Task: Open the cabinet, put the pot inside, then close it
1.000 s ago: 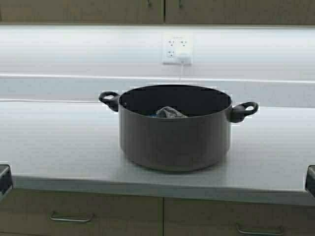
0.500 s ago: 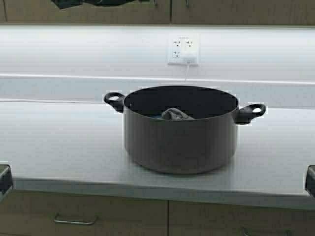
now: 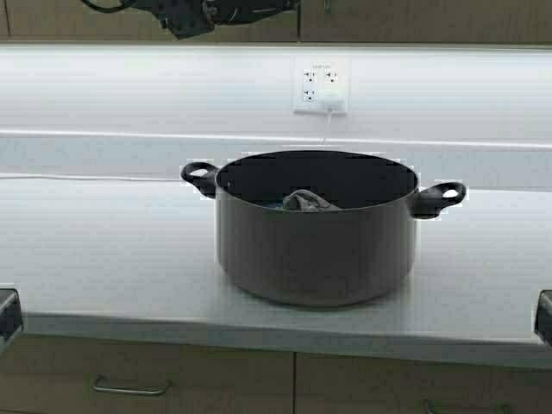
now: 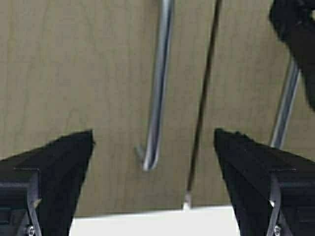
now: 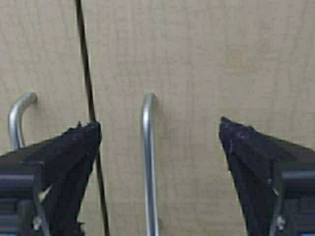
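Cabinet (image 4: 98, 73) doors shut; pot (image 3: 315, 228) waits mid-surface.
Both my end effectors gape wide, left (image 4: 152, 142) and right (image 5: 157, 132); centre each handle before pinching.

No readable text anywhere — no label, brand, number or sign shows.

Pot (image 3: 315, 237) on counter (image 3: 103, 259), below cabinet (image 3: 414, 21).

White countertop (image 3: 103, 250); wall outlet (image 3: 321, 84); drawer handle (image 3: 131, 387).
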Robot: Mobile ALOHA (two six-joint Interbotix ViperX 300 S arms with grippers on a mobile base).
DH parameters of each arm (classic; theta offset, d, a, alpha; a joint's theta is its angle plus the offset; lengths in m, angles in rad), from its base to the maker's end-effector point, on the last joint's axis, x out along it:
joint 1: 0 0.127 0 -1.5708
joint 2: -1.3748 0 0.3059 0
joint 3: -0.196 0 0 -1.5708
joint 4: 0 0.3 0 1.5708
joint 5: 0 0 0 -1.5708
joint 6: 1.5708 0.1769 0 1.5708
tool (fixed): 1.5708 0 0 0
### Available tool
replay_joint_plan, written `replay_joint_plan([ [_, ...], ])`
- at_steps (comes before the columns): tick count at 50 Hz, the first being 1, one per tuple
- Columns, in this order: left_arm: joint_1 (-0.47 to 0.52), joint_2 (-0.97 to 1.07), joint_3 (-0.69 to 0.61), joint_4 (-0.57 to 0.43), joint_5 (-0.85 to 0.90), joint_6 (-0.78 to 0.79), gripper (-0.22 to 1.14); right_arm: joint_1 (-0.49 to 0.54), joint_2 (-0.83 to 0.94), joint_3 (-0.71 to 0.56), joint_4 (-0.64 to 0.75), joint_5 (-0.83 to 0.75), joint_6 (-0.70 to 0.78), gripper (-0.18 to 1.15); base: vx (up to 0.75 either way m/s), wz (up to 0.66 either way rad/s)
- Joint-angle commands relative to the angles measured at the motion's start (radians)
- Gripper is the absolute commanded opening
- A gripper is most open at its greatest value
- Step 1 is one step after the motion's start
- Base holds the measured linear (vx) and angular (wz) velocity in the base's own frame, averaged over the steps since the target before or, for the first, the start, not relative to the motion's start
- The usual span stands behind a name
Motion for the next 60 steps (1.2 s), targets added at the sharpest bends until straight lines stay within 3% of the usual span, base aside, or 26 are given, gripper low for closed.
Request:
replay_joint_plan([
  [1,-0.002,0.003,-0.052,-0.008,-0.008,0.002,1.01,-0.017,0.011,-0.061,0.025,-0.008,-0.002,1.02,0.01,0.0],
  [18,0.005,0.067,-0.15,-0.052,-0.006,0.011,1.0,-0.043,0.069,-0.12,0.06,-0.008,-0.003,1.01,0.0,0.0],
  [23,0.009,0.084,-0.169,-0.061,0.005,0.015,0.91,-0.051,0.084,-0.129,0.06,-0.008,-0.006,0.94,0.0,0.0],
  [26,0.011,0.092,-0.173,-0.063,0.021,0.017,0.75,-0.051,0.092,-0.132,0.06,-0.008,-0.012,0.8,-0.01,0.01],
  [28,0.012,0.094,-0.181,-0.063,0.049,0.017,0.54,-0.051,0.097,-0.137,0.06,-0.005,-0.015,0.65,-0.01,0.01],
  [32,0.012,0.095,-0.184,-0.06,0.078,0.018,0.08,-0.051,0.097,-0.144,0.06,0.008,-0.017,0.24,0.0,0.01],
  [35,0.012,0.094,-0.186,-0.057,0.08,0.018,-0.14,-0.052,0.092,-0.144,0.06,0.02,-0.017,-0.04,-0.01,0.01],
  [38,0.012,0.086,-0.181,-0.057,0.08,0.018,-0.08,-0.054,0.089,-0.147,0.06,0.028,-0.017,-0.09,0.0,0.0],
  [43,0.012,0.064,-0.161,-0.055,0.083,0.017,0.09,-0.054,0.077,-0.138,0.06,0.028,-0.017,0.09,-0.01,0.01],
  [60,0.011,-0.149,0.06,-0.043,0.107,0.017,0.03,-0.038,-0.115,0.021,0.058,0.181,-0.078,0.06,0.0,-0.02],
])
